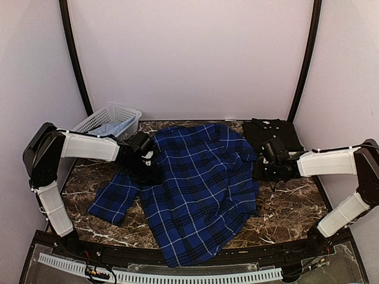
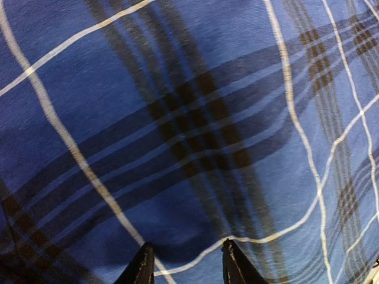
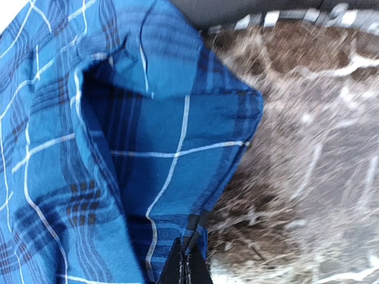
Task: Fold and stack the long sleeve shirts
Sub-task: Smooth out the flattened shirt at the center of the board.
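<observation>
The royal-blue plaid shirt (image 1: 201,189) lies spread across the middle of the marble table, one sleeve trailing to the left. My left gripper (image 1: 144,161) is down on its left shoulder area. In the left wrist view the left gripper (image 2: 185,251) is open, its two dark fingertips (image 2: 142,263) pressed on the plaid cloth (image 2: 189,118), which puckers slightly between them. My right gripper (image 1: 265,165) is at the shirt's right edge. In the right wrist view the right gripper (image 3: 185,259) is shut on the plaid hem (image 3: 177,148). The black shirt (image 1: 272,131) lies folded at the back right.
A white lattice basket (image 1: 112,118) with pale cloth in it stands at the back left corner. Bare marble table (image 1: 290,207) shows to the right of the plaid shirt and at the front left. Walls close in on three sides.
</observation>
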`<state>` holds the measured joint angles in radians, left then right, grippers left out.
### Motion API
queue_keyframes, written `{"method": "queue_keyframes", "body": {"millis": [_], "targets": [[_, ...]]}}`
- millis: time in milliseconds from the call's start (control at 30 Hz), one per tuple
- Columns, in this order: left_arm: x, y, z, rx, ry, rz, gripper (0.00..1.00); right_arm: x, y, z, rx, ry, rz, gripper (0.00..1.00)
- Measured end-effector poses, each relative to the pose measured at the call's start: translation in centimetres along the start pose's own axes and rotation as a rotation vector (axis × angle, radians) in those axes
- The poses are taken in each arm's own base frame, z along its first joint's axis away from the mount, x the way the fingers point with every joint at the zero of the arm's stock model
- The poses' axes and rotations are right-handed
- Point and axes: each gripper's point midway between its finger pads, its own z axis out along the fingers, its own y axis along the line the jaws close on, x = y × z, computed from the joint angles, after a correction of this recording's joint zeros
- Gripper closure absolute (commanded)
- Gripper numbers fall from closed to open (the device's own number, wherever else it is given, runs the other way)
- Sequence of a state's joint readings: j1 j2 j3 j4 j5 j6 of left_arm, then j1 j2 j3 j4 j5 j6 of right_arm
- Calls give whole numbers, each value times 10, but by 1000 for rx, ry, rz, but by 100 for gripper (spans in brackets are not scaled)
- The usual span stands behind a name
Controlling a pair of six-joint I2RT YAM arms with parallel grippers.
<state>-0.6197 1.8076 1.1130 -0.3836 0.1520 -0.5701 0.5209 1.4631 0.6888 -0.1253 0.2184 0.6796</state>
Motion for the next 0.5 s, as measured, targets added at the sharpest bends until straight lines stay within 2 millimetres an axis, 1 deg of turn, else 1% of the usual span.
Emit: {"method": "queue_keyframes", "body": {"millis": [100, 167, 367, 433, 500], "targets": [[0, 8, 1, -31, -9, -5, 61, -12, -5, -6, 32, -24, -17, 100], [-2, 13, 1, -47, -18, -9, 62, -16, -11, -7, 51, -29, -22, 100], [-17, 39, -1, -96, -47, -49, 62, -17, -30, -7, 107, -15, -27, 100], [-22, 47, -2, -104, -56, -63, 62, -20, -43, -7, 138, -9, -15, 100], [-26, 53, -3, -109, -62, -70, 62, -27, -60, -7, 173, -13, 14, 100]]}}
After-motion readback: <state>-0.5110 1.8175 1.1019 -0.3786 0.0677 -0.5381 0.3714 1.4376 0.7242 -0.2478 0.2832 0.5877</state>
